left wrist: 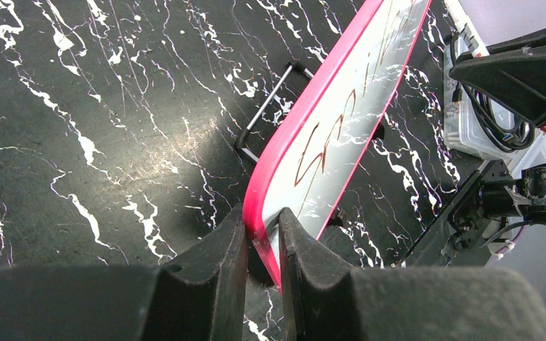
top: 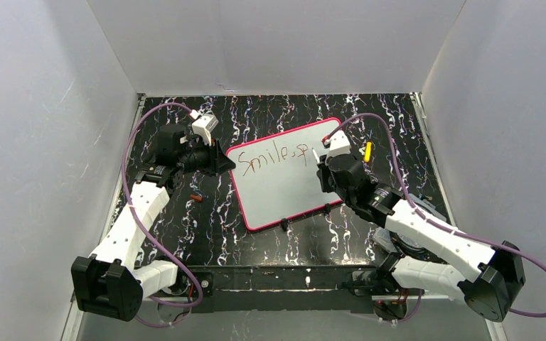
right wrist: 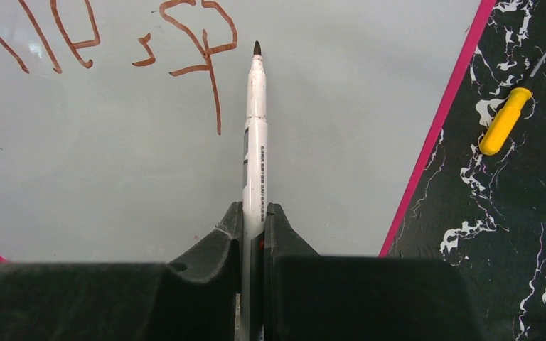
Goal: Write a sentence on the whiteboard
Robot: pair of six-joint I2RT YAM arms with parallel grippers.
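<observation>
Whiteboard (top: 284, 195) edge pinched in left tool (left wrist: 263, 231) — right tool (right wrist: 254, 217) grips marker (right wrist: 255, 142), tip beside the sentence (top: 270, 160).

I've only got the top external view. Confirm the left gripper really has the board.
Observer: Left wrist view: the left gripper is shut on the whiteboard frame, a finger on each face.
Operator: Read me the last letters written.
Observer: The sentence ends in "sp", with the tip of the marker in the right gripper just past the p.
Operator: Identify the yellow thing.
Observer: A small yellow-handled screwdriver, lying on the table outside the frame.
</observation>
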